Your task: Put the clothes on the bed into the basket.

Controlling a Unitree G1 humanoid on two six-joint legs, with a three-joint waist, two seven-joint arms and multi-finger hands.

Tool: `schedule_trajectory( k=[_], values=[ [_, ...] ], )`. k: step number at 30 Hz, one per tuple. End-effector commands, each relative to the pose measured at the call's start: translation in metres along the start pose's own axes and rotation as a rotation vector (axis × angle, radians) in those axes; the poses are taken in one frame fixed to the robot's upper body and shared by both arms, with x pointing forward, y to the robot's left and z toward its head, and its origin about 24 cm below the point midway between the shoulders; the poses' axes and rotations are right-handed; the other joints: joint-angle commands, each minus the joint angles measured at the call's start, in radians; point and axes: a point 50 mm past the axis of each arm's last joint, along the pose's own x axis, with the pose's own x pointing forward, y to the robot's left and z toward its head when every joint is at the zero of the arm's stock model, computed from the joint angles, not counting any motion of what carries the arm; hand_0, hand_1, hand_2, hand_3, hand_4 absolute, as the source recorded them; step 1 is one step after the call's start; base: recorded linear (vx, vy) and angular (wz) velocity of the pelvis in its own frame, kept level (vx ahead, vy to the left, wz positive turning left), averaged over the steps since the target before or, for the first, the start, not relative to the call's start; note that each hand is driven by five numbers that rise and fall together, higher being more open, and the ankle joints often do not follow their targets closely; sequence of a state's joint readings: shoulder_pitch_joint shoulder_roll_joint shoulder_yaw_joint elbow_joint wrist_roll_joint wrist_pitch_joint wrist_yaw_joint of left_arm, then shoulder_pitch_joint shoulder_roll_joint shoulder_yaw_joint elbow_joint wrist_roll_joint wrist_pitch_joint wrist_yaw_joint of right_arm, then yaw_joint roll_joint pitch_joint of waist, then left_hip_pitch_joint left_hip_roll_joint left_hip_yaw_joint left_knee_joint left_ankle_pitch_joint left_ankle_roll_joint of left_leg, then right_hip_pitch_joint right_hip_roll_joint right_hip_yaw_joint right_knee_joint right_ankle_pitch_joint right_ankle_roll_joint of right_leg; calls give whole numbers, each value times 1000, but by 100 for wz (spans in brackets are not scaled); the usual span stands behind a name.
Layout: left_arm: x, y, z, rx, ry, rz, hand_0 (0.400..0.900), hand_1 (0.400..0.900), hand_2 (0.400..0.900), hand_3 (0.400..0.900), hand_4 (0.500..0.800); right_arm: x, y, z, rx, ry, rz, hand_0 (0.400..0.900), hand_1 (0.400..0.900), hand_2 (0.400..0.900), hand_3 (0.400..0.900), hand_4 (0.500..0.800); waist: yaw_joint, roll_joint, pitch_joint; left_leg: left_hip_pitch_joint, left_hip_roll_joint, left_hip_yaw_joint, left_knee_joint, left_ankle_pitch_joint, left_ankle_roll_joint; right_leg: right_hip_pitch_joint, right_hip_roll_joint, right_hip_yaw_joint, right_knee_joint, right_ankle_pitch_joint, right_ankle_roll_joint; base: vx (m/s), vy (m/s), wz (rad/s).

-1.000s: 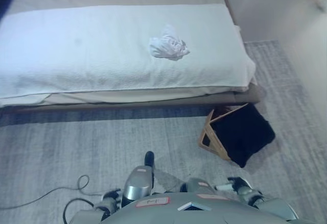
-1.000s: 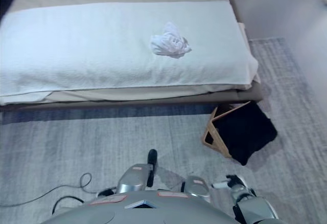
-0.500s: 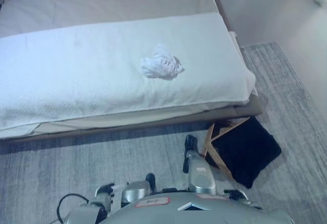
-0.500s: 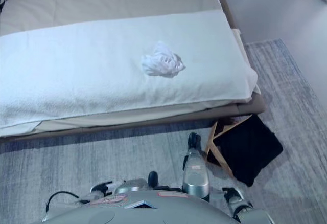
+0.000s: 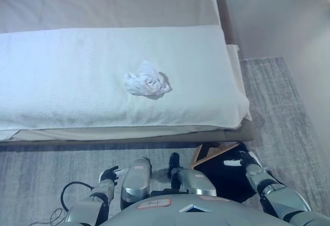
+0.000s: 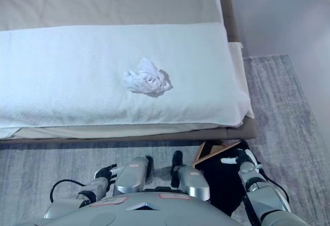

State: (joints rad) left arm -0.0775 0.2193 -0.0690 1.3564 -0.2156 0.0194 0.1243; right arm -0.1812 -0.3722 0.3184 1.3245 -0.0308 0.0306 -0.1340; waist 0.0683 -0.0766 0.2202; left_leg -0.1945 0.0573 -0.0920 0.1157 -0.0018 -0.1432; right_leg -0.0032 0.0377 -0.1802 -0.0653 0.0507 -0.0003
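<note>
A crumpled white cloth [image 5: 147, 80] lies on the white-blanketed bed [image 5: 62, 76]. Below the bed, the right hand [image 6: 238, 160] hovers loosely open over the wooden, dark-lined basket [image 6: 219, 170]; the left hand [image 6: 105, 174] hangs relaxed.

Two head-mounted eyes look steeply down from above the robot's chest, facing the bed [image 5: 206, 45] across a strip of grey rug [image 5: 46, 169]. Set slightly apart, both frame nearly the same scene: the white blanket [image 6: 77, 71] in mid-distance, the crumpled white garment [image 6: 147, 78] near centre, and the basket [image 6: 219, 151] close below at lower right.
</note>
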Motion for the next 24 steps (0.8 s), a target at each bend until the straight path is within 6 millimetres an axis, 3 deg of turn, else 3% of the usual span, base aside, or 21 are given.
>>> schedule_trajectory(
  k=[1,2,3,5,6,7,8,9,10,12,14,15,16,17,18,20,24],
  values=[
    [-1,18,-19,63,51,70,900,900,900,900,800,1,-23,-2,-153,-29,-78,900,900,900,900,800,45,48,10,18,32,-31,-111,166,63,-18,-83,86,201,-99,66,327,97,-26],
    [-1,18,-19,63,51,70,900,900,900,900,800,1,-23,-2,-154,-29,-78,900,900,900,900,800,44,48,11,20,32,-31,-112,166,63,-17,-84,86,201,-99,66,168,97,6],
    [0,22,-9,89,11,79,900,900,900,900,800,1,-25,36,-209,-151,-87,900,900,900,900,800,44,41,3,28,13,-26,-132,167,63,-18,-105,82,180,-89,80,133,95,2],
    [0,22,-3,87,-17,78,900,900,900,900,800,-1,-30,57,-251,-224,-106,900,900,900,900,800,48,38,-3,37,5,-18,-160,171,64,-27,-117,89,161,-78,86,123,94,-2],
    [0,22,-4,87,-17,78,900,900,900,900,800,-1,-30,57,-251,-223,-106,900,900,900,900,800,49,38,-3,38,5,-17,-161,171,64,-26,-117,89,160,-78,86,79,94,-8],
    [0,22,0,90,-37,88,900,900,900,900,800,-9,-40,109,-308,-385,-169,900,900,900,900,800,59,36,0,35,-2,-9,-184,176,66,-41,-130,96,139,-66,95,47,78,-10],
    [0,23,3,89,-49,95,900,900,900,900,800,-15,-43,128,-314,-448,-180,900,900,900,900,800,62,35,3,31,-2,-6,-190,178,67,-49,-133,95,138,-63,97,46,79,-10],
    [0,23,3,88,-49,94,900,900,900,900,800,-15,-43,128,-315,-448,-180,900,900,900,900,800,62,35,3,30,-2,-6,-189,178,67,-50,-134,96,138,-63,97,29,55,-6],
    [0,22,2,92,-51,96,900,900,900,900,800,-35,-53,180,-356,-621,-224,900,900,900,900,800,68,31,13,21,-3,-1,-200,183,65,-65,-139,93,129,-53,102,25,43,-4],
    [0,19,2,81,-50,95,900,900,900,900,800,-51,-57,211,-379,-728,-260,900,900,900,900,800,74,26,22,14,-5,-6,-203,182,67,-73,-143,90,118,-43,106,24,39,3],
    [0,14,3,78,-52,95,900,900,900,900,800,-81,-63,257,-437,-876,-337,900,900,900,900,800,86,22,39,-3,-5,-8,-203,187,64,-89,-144,83,111,-33,110,-18,15,7],
    [0,14,3,77,-53,95,900,900,900,900,800,-81,-63,258,-437,-877,-338,900,900,900,900,800,85,23,40,-3,-5,-8,-203,187,64,-89,-144,83,111,-33,110,-23,7,10],
    [0,12,8,72,-63,100,900,900,900,900,800,-105,-71,287,-443,-973,-391,900,900,900,900,800,95,15,50,-16,-2,-14,-203,188,63,-100,-144,78,108,-28,111,-7,4,8],
    [0,11,8,71,-64,100,900,900,900,900,800,-105,-71,288,-443,-974,-392,900,900,900,900,800,94,16,51,-16,-2,-14,-203,188,63,-101,-145,77,108,-28,111,-20,-4,21],
    [0,11,14,77,-77,110,900,900,900,900,800,-126,-79,315,-453,-1026,-443,900,900,900,900,800,113,8,64,-30,0,-26,-203,192,62,-109,-144,69,110,-28,112,-15,-5,21],
    [0,14,23,77,-92,125,900,900,900,900,800,-150,-83,342,-461,-1081,-474,900,900,900,900,800,132,2,80,-44,1,-40,-203,198,61,-119,-142,59,122,-31,110,-26,-9,31],
    [0,17,41,78,-134,145,900,900,900,900,800,-173,-75,370,-437,-1113,-478,900,900,900,900,800,167,-14,111,-75,2,-77,-203,212,58,-135,-139,25,138,-35,108,-28,-37,36]
  ],
)
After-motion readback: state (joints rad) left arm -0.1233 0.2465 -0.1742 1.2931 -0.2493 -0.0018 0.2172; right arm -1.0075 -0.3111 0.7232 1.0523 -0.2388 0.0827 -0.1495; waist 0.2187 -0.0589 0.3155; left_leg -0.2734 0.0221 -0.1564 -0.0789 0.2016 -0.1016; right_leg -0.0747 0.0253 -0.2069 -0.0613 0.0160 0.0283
